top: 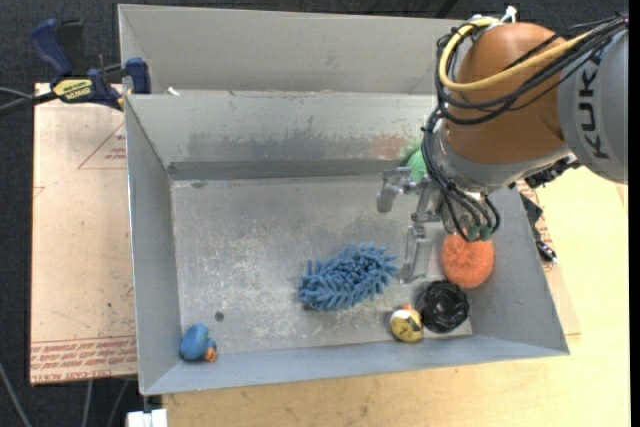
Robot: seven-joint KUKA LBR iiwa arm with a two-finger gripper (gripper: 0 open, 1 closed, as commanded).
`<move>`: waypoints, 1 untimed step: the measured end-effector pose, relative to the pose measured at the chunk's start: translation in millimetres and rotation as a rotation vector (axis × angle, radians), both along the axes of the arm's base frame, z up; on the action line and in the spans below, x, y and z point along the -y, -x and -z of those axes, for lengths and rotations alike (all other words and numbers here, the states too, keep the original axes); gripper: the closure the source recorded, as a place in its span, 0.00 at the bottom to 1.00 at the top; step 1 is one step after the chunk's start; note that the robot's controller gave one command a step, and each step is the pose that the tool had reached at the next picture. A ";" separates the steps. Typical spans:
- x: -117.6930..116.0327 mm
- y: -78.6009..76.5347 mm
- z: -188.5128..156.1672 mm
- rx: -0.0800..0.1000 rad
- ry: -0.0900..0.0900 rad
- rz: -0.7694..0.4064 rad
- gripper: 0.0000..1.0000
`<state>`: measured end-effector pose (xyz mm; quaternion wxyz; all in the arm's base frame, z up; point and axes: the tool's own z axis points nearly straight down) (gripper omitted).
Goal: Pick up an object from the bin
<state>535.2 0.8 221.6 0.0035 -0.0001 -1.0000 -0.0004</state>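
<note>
Arm (520, 105) reaches in over the bin's (150, 215) right side. The letters "KUK" are readable on its grey casing, running off the edge. Gripper (403, 225) hangs low by the right wall, fingers (414, 255) spread, nothing between them. Blue shaggy mop head (345, 280) lies just left of the lower finger, mid-floor toward the front edge. Orange fuzzy ball (468, 260) sits just right of it, against the right wall. Black ring (444, 305) and yellowish ball (406, 325) touch in the front right corner. Small blue toy (197, 343) sits in the front left corner.
</note>
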 end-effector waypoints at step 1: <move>0.0 -1.3 -4.6 0.008 0.000 0.000 0.00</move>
